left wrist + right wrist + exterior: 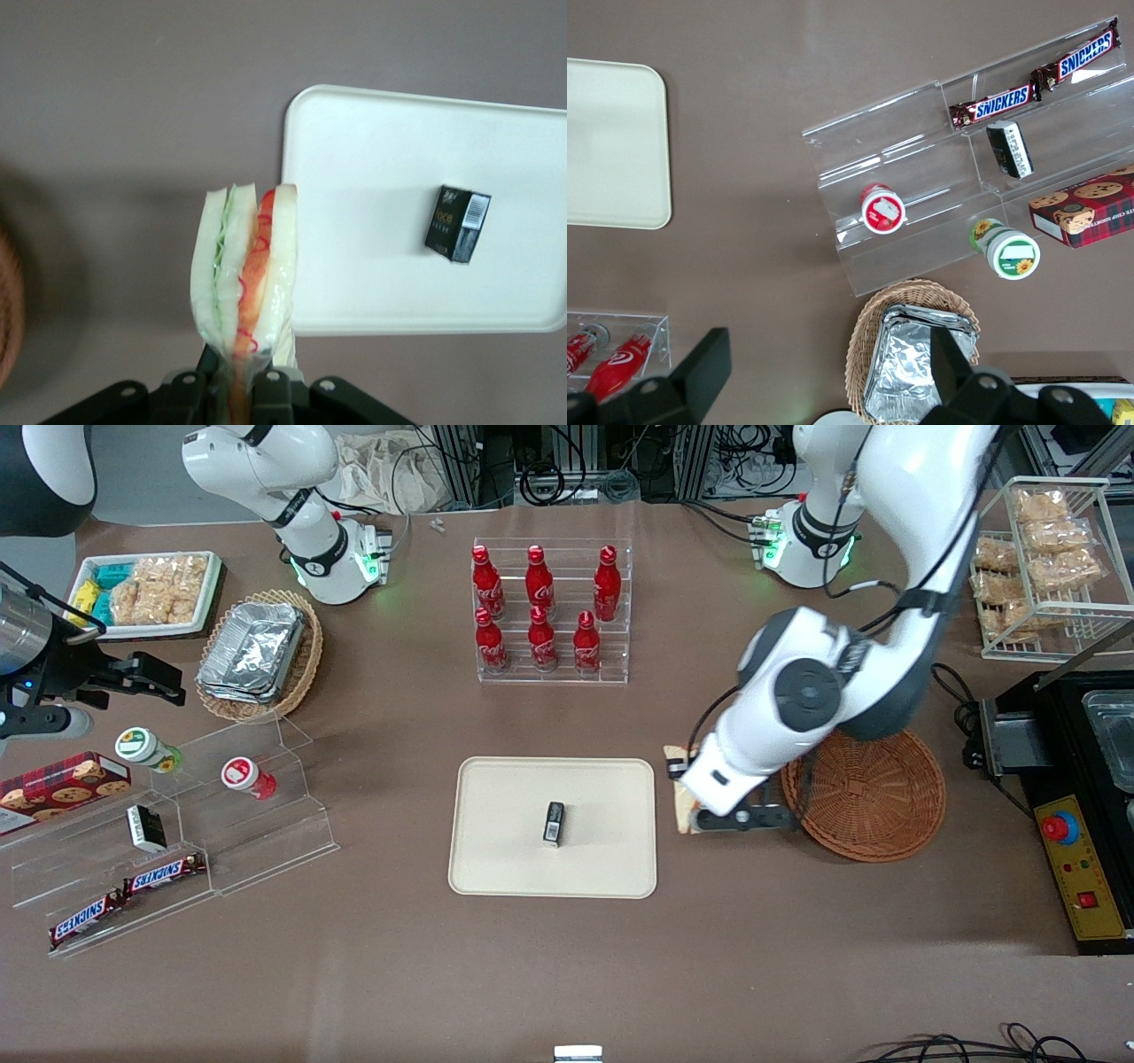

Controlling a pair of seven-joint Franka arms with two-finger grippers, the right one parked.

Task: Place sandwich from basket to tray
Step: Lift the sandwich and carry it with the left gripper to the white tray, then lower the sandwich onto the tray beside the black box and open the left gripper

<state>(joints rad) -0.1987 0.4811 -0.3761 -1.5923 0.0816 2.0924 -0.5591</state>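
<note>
Front view: the tool (700,815) hangs between the empty basket (873,797) and the tray (554,825), carrying the sandwich (682,802) just beside the tray's rim. A small black box (554,822) lies on the tray.

Left wrist view: the fingers (266,385) clamp the sandwich (248,270) at its lower end, layers upright, probably so that the filling stays together.

so there's six red soda bottles (542,609), two Snickers bars (124,895), two wicker baskets (868,793), one cream tray (505,850) with one small black box (555,822), one sandwich (246,270), and one gripper (232,390) above the table beside the tray
</note>
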